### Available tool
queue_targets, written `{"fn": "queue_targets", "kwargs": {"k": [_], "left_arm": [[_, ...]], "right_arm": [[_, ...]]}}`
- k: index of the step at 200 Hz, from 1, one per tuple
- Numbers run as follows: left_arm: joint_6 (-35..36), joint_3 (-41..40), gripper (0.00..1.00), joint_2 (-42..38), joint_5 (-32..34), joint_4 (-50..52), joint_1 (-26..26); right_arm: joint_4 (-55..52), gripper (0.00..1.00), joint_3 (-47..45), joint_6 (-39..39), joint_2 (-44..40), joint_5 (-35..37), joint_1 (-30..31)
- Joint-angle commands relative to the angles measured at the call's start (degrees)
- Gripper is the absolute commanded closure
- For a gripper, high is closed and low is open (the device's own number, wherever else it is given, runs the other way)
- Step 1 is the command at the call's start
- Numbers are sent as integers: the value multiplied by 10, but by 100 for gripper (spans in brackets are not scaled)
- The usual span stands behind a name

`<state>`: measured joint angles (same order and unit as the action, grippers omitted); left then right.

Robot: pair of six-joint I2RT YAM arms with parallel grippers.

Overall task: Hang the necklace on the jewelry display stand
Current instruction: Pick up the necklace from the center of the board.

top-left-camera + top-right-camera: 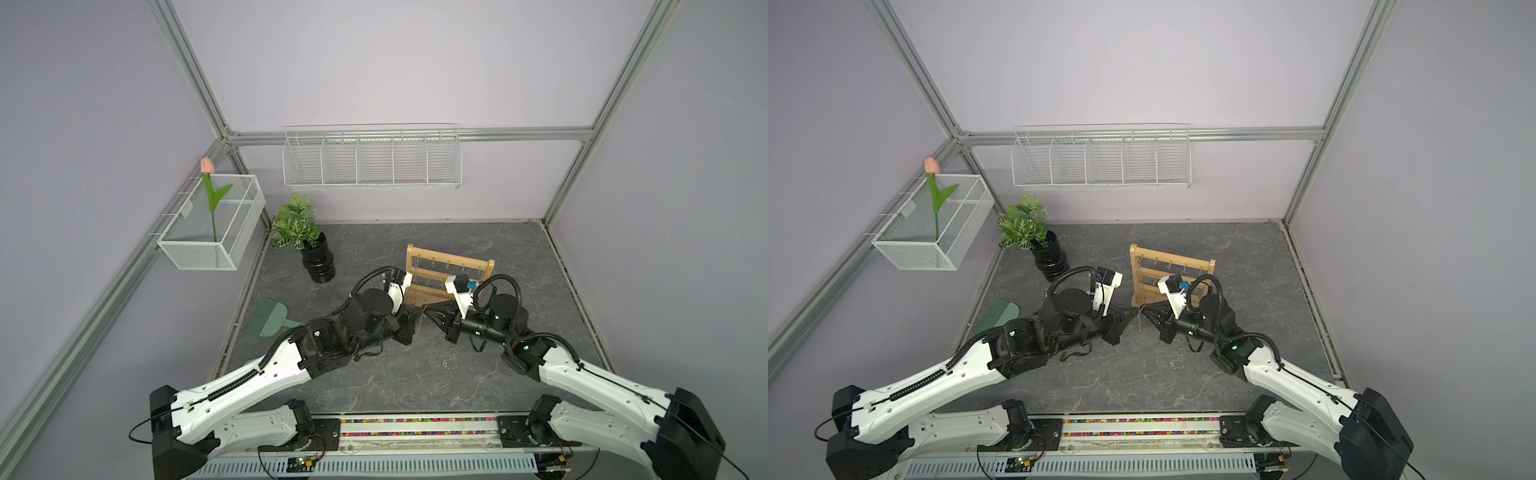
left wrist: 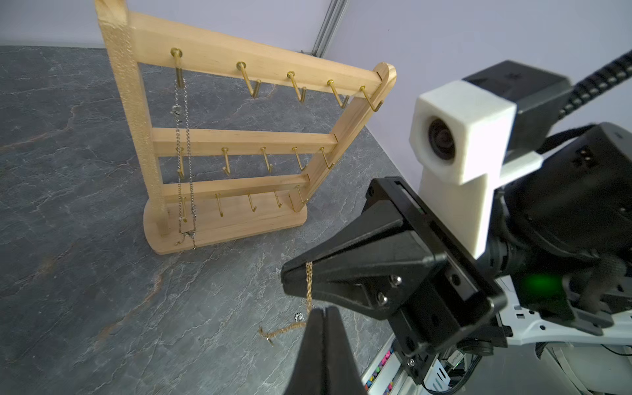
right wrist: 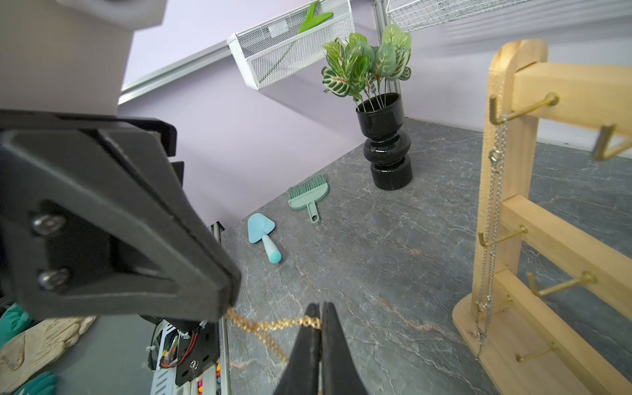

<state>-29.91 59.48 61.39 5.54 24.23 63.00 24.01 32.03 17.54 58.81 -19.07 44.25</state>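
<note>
Arms angled inward, left tool point(image 2: 323, 313) and right tool point(image 3: 320, 309) pinching necklace point(image 3: 266, 323)

Pale lilac walls point(image 1: 374, 62) are seen on three sides, evenly lit and edged by silver aluminium rails point(image 1: 498, 134) that are joined at the back corners. Below them a dark grey marbled slab point(image 1: 415, 374) is laid as the floor. A long white wire basket point(image 1: 372, 166) is hung on the back rail, a white mesh basket point(image 1: 195, 253) is fixed to the left wall's rail, and a leafy plant point(image 1: 295, 226) in a black vase point(image 1: 318, 264) is set near that corner.
</note>
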Motion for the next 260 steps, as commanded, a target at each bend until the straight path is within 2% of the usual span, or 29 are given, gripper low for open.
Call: {"fn": "queue_targets", "kwargs": {"k": [1, 20, 69, 116, 155, 260], "left_arm": [[-2, -10, 92, 1, 5, -9, -3], [-2, -11, 91, 6, 3, -11, -3], [-3, -13, 72, 7, 7, -11, -4], [-12, -28, 71, -8, 46, 1, -6], [-9, -51, 76, -6, 51, -18, -6], [6, -49, 75, 7, 57, -46, -6]], "right_arm": [[-17, 93, 25, -23, -18, 52, 12], [-25, 93, 40, -27, -20, 72, 21], [-46, 93, 70, -34, -14, 99, 34], [-55, 93, 78, -36, -12, 109, 37], [-73, 93, 96, -39, -13, 101, 39], [-80, 93, 111, -35, -13, 85, 46]]}}
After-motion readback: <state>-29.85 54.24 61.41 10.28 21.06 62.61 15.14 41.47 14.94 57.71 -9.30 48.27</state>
